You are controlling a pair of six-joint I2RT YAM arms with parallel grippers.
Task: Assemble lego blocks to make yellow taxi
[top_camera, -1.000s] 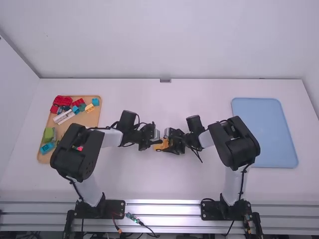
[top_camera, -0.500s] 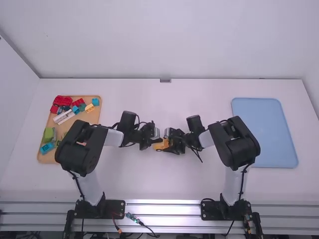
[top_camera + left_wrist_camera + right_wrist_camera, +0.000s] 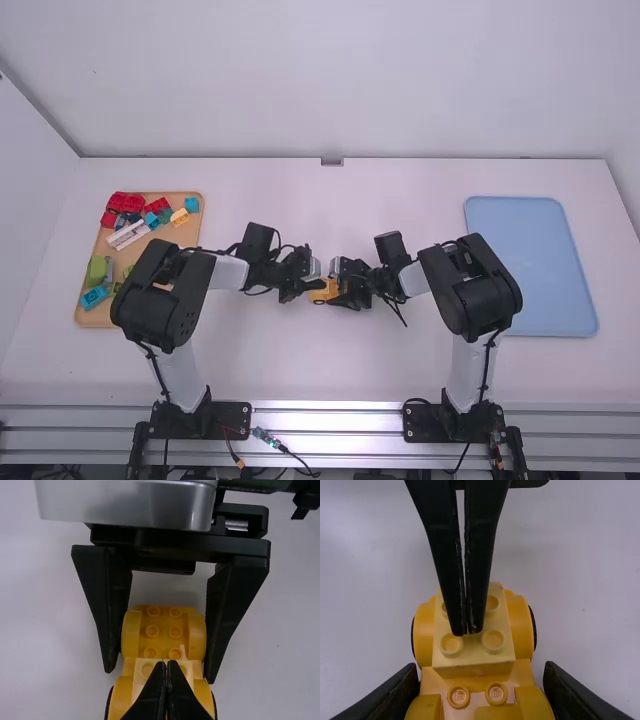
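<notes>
In the high view my left gripper (image 3: 312, 284) and right gripper (image 3: 336, 286) meet at the yellow car base (image 3: 325, 291) mid-table. The left wrist view has my left gripper (image 3: 167, 663) shut, its tips together at the pale yellow brick (image 3: 145, 672), which sits on the wheeled end of the car base (image 3: 162, 642). From the right wrist view, my right gripper (image 3: 481, 669) is closed around the sides of the car base (image 3: 470, 692). The left gripper's joined fingers stand over the studs of the pale brick (image 3: 470, 655). Black wheels flank the brick end.
A wooden tray (image 3: 186, 238) at the left holds red, blue, green, white and yellow pieces, partly behind the left arm. A blue tray (image 3: 530, 265) lies at the right. Both arms reach in close together at the middle.
The left arm's elbow has shifted slightly to the right, while its gripper has stayed almost in place. The right arm and the car base look unmoved.
</notes>
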